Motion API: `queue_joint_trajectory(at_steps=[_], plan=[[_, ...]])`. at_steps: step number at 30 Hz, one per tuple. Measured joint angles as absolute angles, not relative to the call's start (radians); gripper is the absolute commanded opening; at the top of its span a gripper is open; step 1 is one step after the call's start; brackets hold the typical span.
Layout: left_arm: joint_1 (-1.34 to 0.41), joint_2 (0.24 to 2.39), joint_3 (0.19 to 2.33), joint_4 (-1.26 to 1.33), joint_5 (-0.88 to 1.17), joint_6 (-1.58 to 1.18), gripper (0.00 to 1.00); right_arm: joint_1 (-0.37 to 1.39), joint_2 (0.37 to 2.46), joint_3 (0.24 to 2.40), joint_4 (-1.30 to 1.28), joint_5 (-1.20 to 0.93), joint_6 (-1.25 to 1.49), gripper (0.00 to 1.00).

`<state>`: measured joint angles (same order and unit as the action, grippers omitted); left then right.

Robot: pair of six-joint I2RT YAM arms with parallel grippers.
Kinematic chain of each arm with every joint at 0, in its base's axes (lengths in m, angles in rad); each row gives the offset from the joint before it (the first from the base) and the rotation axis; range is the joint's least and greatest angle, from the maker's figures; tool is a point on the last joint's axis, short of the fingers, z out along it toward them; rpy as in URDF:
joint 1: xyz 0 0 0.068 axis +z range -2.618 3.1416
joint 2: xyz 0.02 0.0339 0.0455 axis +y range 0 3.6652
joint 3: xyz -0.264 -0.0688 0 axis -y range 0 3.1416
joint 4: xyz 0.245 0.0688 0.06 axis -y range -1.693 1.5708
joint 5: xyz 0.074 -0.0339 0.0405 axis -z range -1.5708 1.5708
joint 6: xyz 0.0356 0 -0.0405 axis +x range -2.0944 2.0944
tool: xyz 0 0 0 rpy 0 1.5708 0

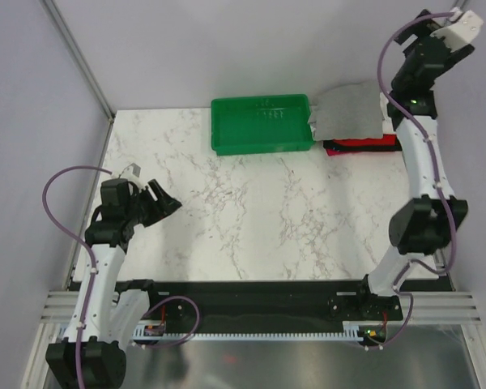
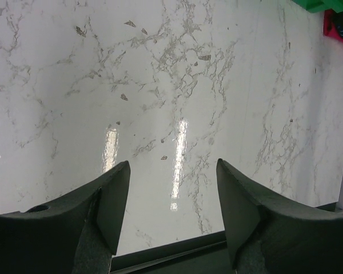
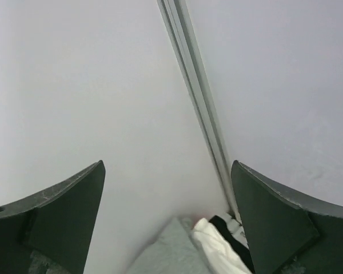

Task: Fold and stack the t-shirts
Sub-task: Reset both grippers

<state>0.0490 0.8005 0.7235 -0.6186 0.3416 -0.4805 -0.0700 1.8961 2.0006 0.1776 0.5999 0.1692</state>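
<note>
The marble counter (image 1: 251,227) is bare in its middle part. The green plastic tray (image 1: 262,126) stands at the far edge. Just to the right of it, in the far right corner, lies the stack of t-shirts. The folded heather-grey t-shirt (image 1: 350,112) is on top, and its left edge reaches the tray's rim. A red t-shirt (image 1: 364,143) shows under its near side, and the right wrist view shows some white cloth (image 3: 217,248) beside the grey.

The right end effector (image 3: 167,165) hangs high above the stack. Its jaws are spread wide, it holds nothing, and it faces the wall. The left end effector (image 2: 172,164) hovers over the left of the counter, also parted and empty.

The main risk, I think, is the stack itself. The grey shirt lies a little askew (not square over the lower ones), so a push from an arm that comes down could make it slide or unfold. A finger could also catch the tray.
</note>
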Motion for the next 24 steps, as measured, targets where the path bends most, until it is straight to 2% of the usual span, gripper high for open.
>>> queue_joint_trajectory(at_steps=[4,7,13,18,24], plan=[[0.049,0.768,0.722,-0.619,0.341,-0.48,0.69,-0.058,1.513,1.675,0.189,0.514,0.308,0.98],[0.049,0.739,0.722,-0.618,0.341,-0.48,0.7,-0.022,1.318,1.511,0.13,0.461,0.395,0.98],[0.049,0.732,0.722,-0.618,0.341,-0.48,0.7,0.08,1.113,1.218,-0.125,0.354,0.511,0.98],[0.049,0.727,0.722,-0.618,0.34,-0.48,0.69,0.091,0.927,0.916,-0.327,0.289,0.564,0.98],[0.049,0.708,0.719,-0.618,0.338,-0.48,0.69,0.091,0.712,0.822,-0.415,0.212,0.589,0.98]])
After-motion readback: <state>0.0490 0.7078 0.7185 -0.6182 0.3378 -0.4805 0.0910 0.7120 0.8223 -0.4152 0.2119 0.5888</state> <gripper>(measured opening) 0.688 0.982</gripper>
